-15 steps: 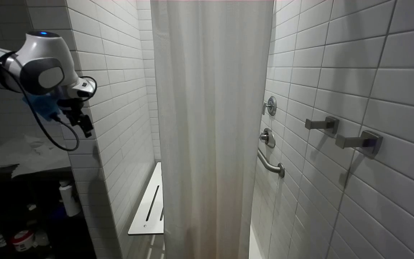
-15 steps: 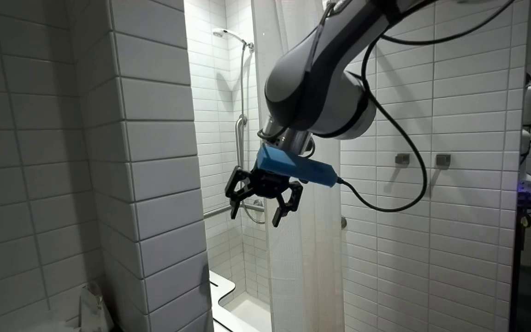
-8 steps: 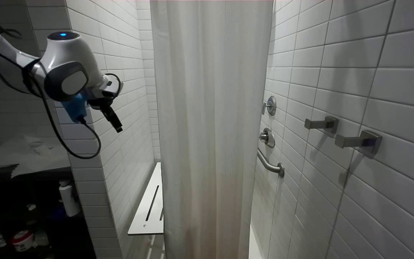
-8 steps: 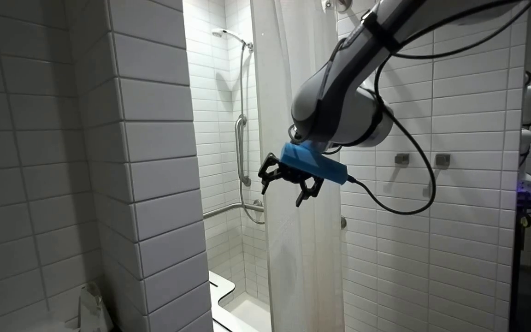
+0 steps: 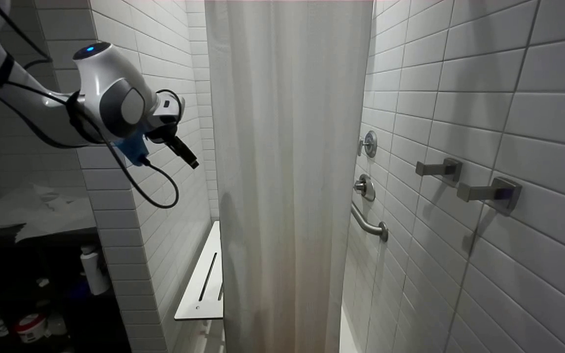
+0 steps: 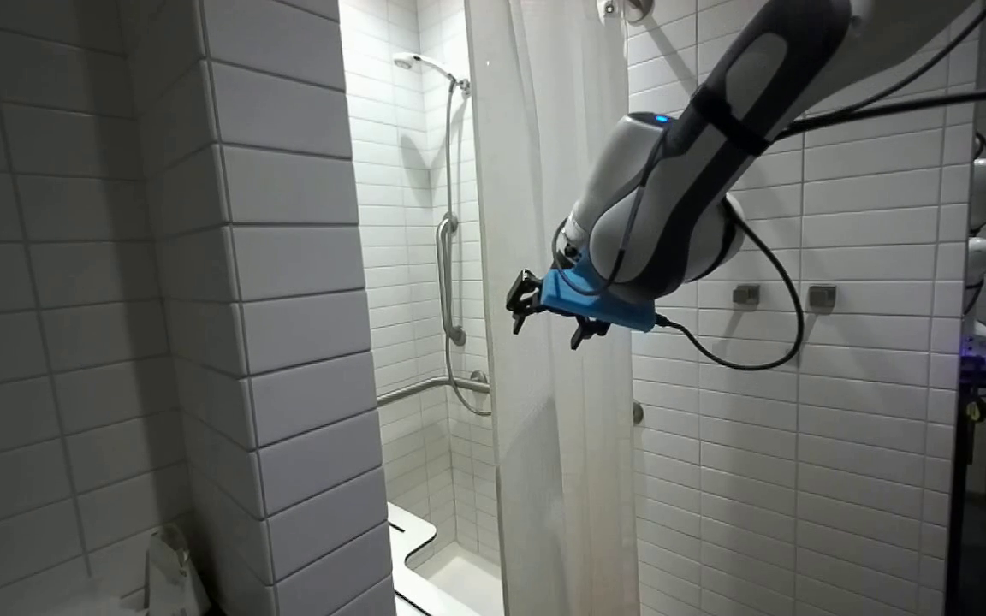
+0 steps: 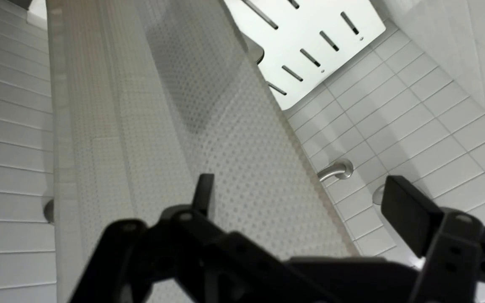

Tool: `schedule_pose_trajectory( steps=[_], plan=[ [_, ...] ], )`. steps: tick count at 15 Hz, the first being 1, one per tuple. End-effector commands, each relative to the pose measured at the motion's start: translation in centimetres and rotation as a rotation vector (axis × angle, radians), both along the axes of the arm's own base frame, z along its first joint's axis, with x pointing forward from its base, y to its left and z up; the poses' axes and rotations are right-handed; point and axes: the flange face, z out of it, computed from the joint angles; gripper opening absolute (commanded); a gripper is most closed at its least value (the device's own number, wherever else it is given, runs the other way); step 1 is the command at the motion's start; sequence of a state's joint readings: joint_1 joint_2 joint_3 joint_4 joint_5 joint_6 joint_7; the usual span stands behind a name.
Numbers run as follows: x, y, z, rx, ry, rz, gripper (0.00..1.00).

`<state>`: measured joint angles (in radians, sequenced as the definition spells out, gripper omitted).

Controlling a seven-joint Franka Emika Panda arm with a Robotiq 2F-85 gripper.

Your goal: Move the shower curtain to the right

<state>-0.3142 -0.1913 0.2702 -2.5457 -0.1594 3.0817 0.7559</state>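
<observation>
The shower curtain (image 5: 287, 171) hangs in tall vertical folds in the middle of an exterior view. It also shows as a white strip of fabric, the shower curtain (image 6: 574, 479), behind the arm. My gripper (image 5: 193, 164) points down and towards the curtain from beyond its left edge, with a gap seen between them. Both fingers stand wide apart at the gripper (image 6: 547, 335), nothing held. In the wrist view, the edge of the curtain (image 7: 242, 168) runs diagonally between the two fingertips of my gripper (image 7: 306, 202). How far off the fabric is there, I cannot tell.
A tiled wall corner (image 6: 305, 299) juts out beside the shower opening. Behind the curtain sits a white slatted bench (image 7: 310, 38). Metal hooks (image 5: 491, 191) and a grab bar (image 5: 368, 220) stick out from the tiled wall. A dark shelf (image 5: 52, 245) holds bottles and cloths.
My arm has swung closer to the curtain, moving right in both exterior views, and the gripper has tilted up and forward. Its shadow now falls on the fabric. The jaws stay open; the curtain hangs unchanged.
</observation>
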Motion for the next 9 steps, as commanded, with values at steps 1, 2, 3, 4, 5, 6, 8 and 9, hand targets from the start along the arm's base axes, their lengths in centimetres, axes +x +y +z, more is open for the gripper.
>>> schedule_pose_trajectory(
  steps=[1, 2, 3, 4, 5, 6, 8, 9],
  plan=[
    [0.43, -0.76, 1.45, -0.056, -0.022, -0.029, 0.87],
    [0.55, -0.86, 1.63, -0.069, -0.024, -0.029, 0.74],
    [0.65, -0.90, 1.66, -0.076, -0.027, -0.026, 0.68],
    [0.66, -0.90, 1.66, -0.081, -0.030, -0.024, 0.61],
    [0.62, -0.98, 1.59, -0.085, -0.033, -0.021, 0.51],
    [0.57, -0.97, 1.50, -0.086, -0.034, -0.019, 0.44],
    [0.46, -0.99, 1.21, -0.082, -0.031, -0.018, 0.77],
    [0.33, -0.85, 1.11, -0.084, -0.028, -0.014, 0.73]
  ],
)
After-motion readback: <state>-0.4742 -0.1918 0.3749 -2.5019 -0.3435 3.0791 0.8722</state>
